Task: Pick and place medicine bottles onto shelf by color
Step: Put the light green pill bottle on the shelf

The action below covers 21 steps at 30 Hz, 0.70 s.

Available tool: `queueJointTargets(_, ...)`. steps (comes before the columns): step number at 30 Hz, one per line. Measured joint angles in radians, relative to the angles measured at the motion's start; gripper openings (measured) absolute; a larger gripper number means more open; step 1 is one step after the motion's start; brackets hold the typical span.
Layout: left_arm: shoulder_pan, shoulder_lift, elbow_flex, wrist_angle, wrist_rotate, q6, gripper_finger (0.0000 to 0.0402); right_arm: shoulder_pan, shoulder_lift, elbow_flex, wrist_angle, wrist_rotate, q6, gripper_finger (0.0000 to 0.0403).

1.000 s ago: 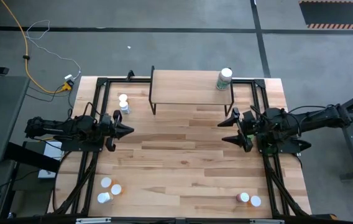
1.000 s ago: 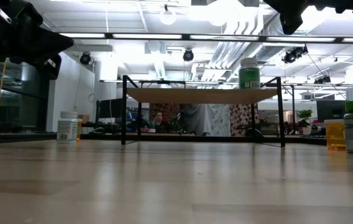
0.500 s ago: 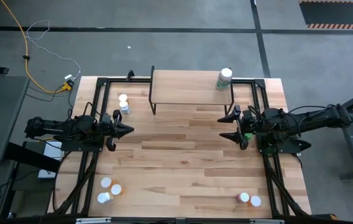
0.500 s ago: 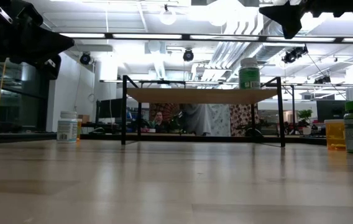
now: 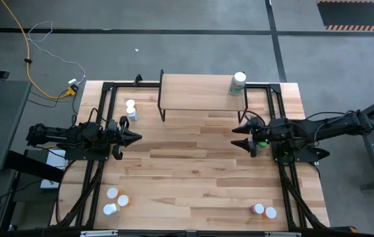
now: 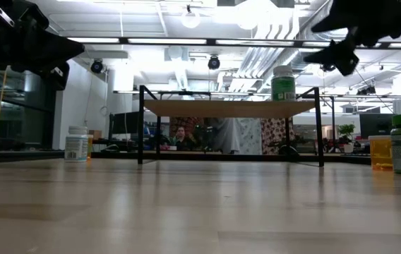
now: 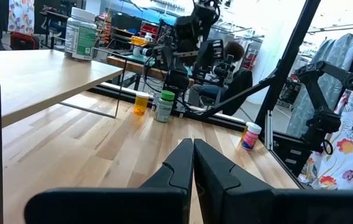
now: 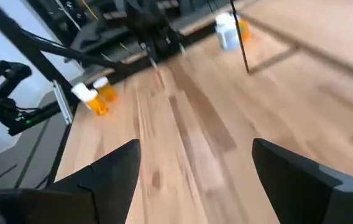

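The right claw [image 5: 242, 135] is standing with its fingers wide apart and holding nothing, hovering above the desk [image 5: 193, 164] at centre right of the high view, just below the shelf's right leg. The green bottle [image 5: 238, 83] is already standing upright on the shelf [image 5: 197, 92] at its right end. Under the right arm, a green bottle and an orange bottle [image 7: 140, 102] are standing side by side in the left wrist view; the high view shows only the green cap beside the arm.

Judged procedure: select one bottle by colour, and lower the spread fingers squarely on either side of its body below the cap. Avoid brushing the neighbouring bottle, since these light cylinders probably tip easily.

The left claw [image 5: 136, 137] is waiting at centre left, fingers pressed together and empty. Further bottles are standing near the shelf's left leg [image 5: 131, 109], at lower left [image 5: 116, 201] and at lower right [image 5: 264, 210].
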Motion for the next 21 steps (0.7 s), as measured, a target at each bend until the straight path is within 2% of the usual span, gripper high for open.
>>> queueJointTargets(7,0.000,0.000,0.000,0.000,0.000,0.000,0.0003,0.001,0.067,0.176,-0.469,0.010,0.254,0.0299)
queueJointTargets(15,0.000,0.000,0.000,0.000,0.000,0.000,0.0003,0.049,0.293,0.380,-0.988,0.011,0.535,0.0299)
queueJointTargets(21,0.000,0.000,0.000,0.000,0.000,0.000,0.0003,0.086,0.445,0.458,-1.234,0.012,0.692,0.0299)
